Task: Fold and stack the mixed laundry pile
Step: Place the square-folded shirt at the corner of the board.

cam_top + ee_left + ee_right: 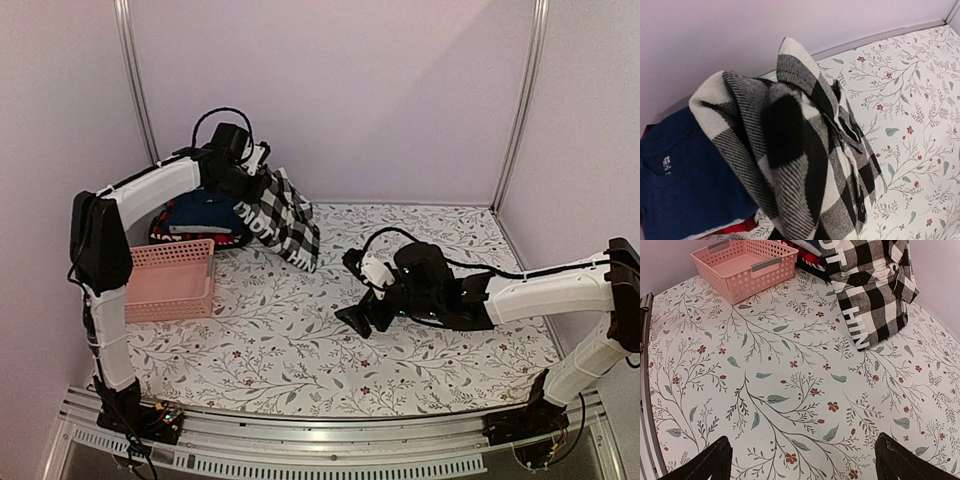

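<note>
Looking at the checked shirt [285, 215] hanging up there, what could go wrong, Ben?

Ben: It could slip. The left fingers [258, 172] are pressed together on just its top bit, high over the laundry pile [200, 218] in the far left corner. The rest droops, and its low corner looks like it reaches the tabletop [300, 350]. If the arm pulls fast, I think the cloth may drop in a heap.

Ana: Anything else?

Ben: Yes. White letters [860, 322] run right along the shirt's edge. The blue garment [685, 190] on the pile could get dragged off as well, toward the pink basket [170, 280] just beside it.

Ana: How are the arms?

Ben: The left arm goes up from its base, bends, and reaches past the basket to the corner. The right arm lies low and long across the tabletop from the right side. The right fingers [368, 318] are spread wide with nothing between them, pointing toward the shirt but well apart from it
</note>
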You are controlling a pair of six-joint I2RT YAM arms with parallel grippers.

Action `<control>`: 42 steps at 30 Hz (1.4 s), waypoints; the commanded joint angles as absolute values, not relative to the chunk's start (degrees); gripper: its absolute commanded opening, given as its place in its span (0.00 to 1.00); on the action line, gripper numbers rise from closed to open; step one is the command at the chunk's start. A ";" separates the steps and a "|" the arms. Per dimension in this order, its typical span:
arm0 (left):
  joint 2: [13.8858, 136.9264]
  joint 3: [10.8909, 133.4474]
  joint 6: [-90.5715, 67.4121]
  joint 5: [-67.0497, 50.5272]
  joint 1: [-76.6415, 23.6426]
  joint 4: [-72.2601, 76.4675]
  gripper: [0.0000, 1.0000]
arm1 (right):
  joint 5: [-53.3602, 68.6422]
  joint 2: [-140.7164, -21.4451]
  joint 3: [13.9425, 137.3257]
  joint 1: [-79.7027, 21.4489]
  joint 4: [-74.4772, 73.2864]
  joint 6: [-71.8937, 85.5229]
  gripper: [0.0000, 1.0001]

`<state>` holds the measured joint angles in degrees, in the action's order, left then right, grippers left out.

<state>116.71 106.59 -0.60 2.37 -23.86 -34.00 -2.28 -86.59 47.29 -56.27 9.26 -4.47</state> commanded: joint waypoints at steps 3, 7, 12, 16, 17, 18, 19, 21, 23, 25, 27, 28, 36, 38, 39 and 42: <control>119.15 118.63 5.36 5.06 -21.95 -43.12 0.00 | -2.10 -84.81 47.06 -56.07 10.68 -2.94 0.99; 119.71 123.60 6.89 4.71 -21.43 -46.07 0.00 | -2.28 -84.98 47.28 -55.99 10.72 -3.16 0.99; 118.64 127.33 8.66 5.48 -20.70 -48.75 0.00 | -2.29 -85.42 47.37 -55.99 10.72 -3.16 0.99; 116.72 127.56 9.93 6.21 -20.04 -49.36 0.00 | -2.37 -85.52 47.37 -55.90 10.72 -3.29 0.99; 116.24 127.67 10.12 6.28 -19.85 -49.58 0.00 | -2.37 -85.52 47.42 -55.90 10.72 -3.33 0.99; 115.89 127.81 10.25 6.39 -19.63 -49.79 0.00 | -2.37 -85.58 47.46 -55.90 10.72 -3.34 0.99; 115.49 127.94 10.43 6.43 -19.52 -50.14 0.00 | -2.37 -85.53 47.46 -55.90 10.72 -3.34 0.99; 114.85 128.05 11.00 6.82 -19.30 -50.35 0.00 | -2.37 -85.60 47.46 -55.82 10.81 -3.49 0.99; 114.21 127.98 11.39 7.08 -18.97 -50.36 0.00 | -2.33 -85.78 47.75 -55.81 10.81 -3.47 0.99; 113.41 127.82 11.58 6.71 -18.54 -50.11 0.00 | -2.22 -86.07 48.09 -55.79 10.89 -3.47 0.99; 112.99 127.94 11.72 6.12 -17.93 -49.76 0.00 | -2.13 -86.35 48.55 -55.72 10.80 -3.51 0.99; 112.80 128.04 11.88 5.85 -17.61 -49.73 0.00 | -2.11 -86.52 48.78 -55.72 10.81 -3.58 0.99; 111.40 127.49 11.64 3.53 -15.15 -49.42 0.00 | -1.94 -87.66 49.91 -55.48 10.55 -4.09 0.99; 110.83 127.49 11.40 2.55 -14.53 -49.20 0.00 | -1.86 -87.86 50.13 -55.42 10.47 -4.28 0.99; 110.60 127.41 11.40 2.07 -14.12 -49.10 0.00 | -1.78 -88.01 50.22 -55.38 10.46 -4.35 0.99; 110.47 126.81 11.30 0.72 -12.53 -48.80 0.00 | -1.47 -88.38 50.67 -55.29 10.39 -4.46 0.99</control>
<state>113.84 125.75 11.14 3.27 -14.76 -51.64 -2.24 -87.29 48.60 -55.77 9.61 -3.92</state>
